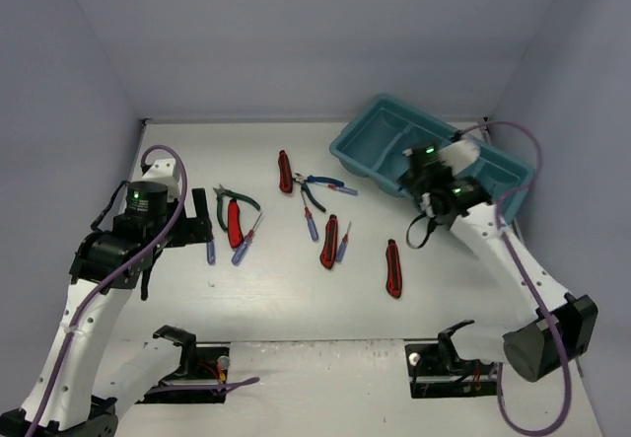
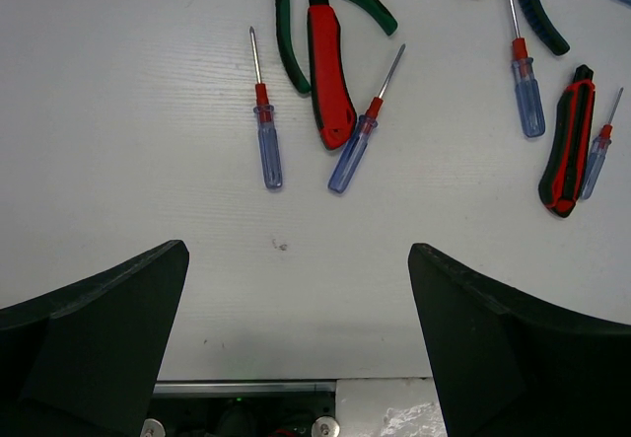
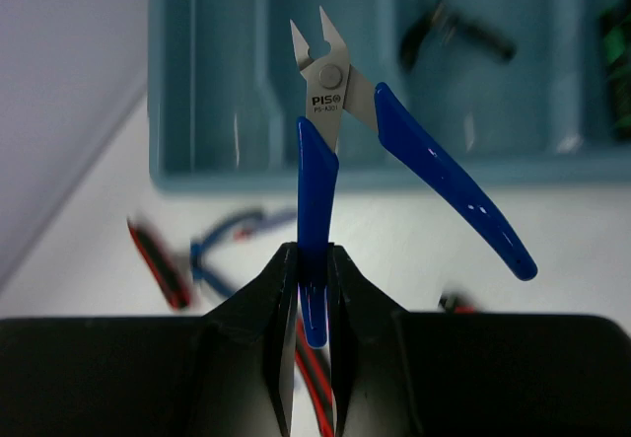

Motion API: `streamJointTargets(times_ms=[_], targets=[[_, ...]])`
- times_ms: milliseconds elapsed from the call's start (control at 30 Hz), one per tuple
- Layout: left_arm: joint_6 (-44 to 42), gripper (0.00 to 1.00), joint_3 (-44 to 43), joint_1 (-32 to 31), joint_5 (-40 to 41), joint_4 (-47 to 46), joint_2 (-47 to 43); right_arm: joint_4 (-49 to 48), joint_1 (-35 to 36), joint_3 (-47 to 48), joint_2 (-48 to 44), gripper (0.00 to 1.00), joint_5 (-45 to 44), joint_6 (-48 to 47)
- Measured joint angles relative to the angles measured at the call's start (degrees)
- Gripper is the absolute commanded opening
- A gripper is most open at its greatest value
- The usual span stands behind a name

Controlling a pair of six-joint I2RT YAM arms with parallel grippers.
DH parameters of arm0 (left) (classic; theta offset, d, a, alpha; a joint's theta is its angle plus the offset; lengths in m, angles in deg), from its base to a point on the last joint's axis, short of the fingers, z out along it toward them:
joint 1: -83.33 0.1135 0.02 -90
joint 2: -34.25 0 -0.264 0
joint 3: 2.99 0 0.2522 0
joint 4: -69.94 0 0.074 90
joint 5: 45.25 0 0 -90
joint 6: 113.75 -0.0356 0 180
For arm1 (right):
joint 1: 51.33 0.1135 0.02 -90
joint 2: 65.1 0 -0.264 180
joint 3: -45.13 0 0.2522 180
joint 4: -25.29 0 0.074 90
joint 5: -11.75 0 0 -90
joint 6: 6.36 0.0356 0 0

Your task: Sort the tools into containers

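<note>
My right gripper (image 3: pixel 314 259) is shut on one handle of blue-handled pliers (image 3: pixel 325 141), held in the air at the near rim of the teal tray (image 3: pixel 217 82); the other handle splays right. In the top view that gripper (image 1: pixel 419 176) is at the tray (image 1: pixel 370 141). A dark tool (image 3: pixel 449 35) lies in one compartment. My left gripper (image 2: pixel 298 250) is open and empty above bare table, near two blue screwdrivers (image 2: pixel 266 136), a red knife (image 2: pixel 328 72) and green pliers (image 2: pixel 296 23). It shows at the left (image 1: pixel 205 225).
More tools lie mid-table: a red knife (image 1: pixel 285 172), blue pliers (image 1: pixel 317 188), a red-black knife (image 1: pixel 328 241), a red knife (image 1: pixel 393 267) and several blue screwdrivers (image 1: pixel 311 222). Walls close in the table at the back and sides.
</note>
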Motion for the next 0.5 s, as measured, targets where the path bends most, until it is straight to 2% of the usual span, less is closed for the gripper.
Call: streamJointTargets(times_ms=[100,233,333,500], targets=[[0.04,0.92,-0.02,0.00,-0.02,0.00,0.90,-3.33,-15.61,1.76,-0.23,0.00,5.67,-5.52],[0.25,0.92,-0.04,0.00,0.02,-0.02,1.18,-7.30,-29.34,1.27,2.67,0.00,17.80,-10.43],[0.43,0.92,-0.04,0.00,0.02,0.00,1.19,-12.21,-35.44,0.60,8.40,0.00,26.64,-12.75],[0.71,0.92,-0.06,0.00,0.06,0.00,1.20,-17.01,-37.21,0.58,16.88,0.00,36.33,-16.65]])
